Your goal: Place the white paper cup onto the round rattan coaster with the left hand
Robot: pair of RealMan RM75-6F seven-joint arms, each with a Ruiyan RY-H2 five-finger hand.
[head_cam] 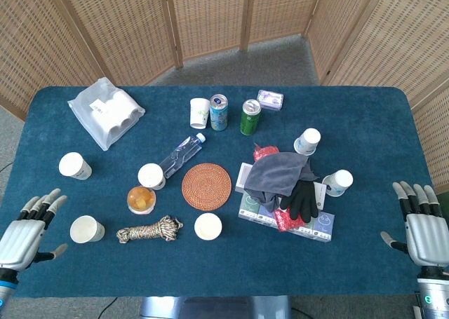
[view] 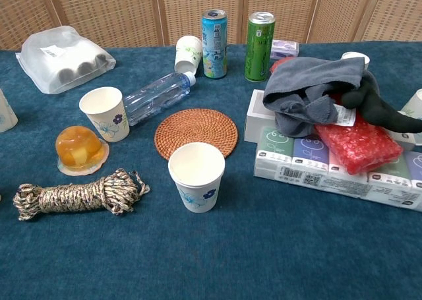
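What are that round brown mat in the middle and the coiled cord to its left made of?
The round mat looks like woven rattan or similar cane: tan-brown, matte, with fine concentric rings of weave. The cord seems to be a braided rope, probably cotton or synthetic fibre, speckled beige and dark, with a dull, slightly fuzzy surface. Which fibre it is, the pictures cannot show.

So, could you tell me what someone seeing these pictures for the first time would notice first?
Probably the round rattan coaster at the middle of the blue table, with a white paper cup just in front of it. Next, the heap to its right: a grey cloth and black glove piled on tissue packs. Both hands, left hand and right hand, hover open at the near corners.
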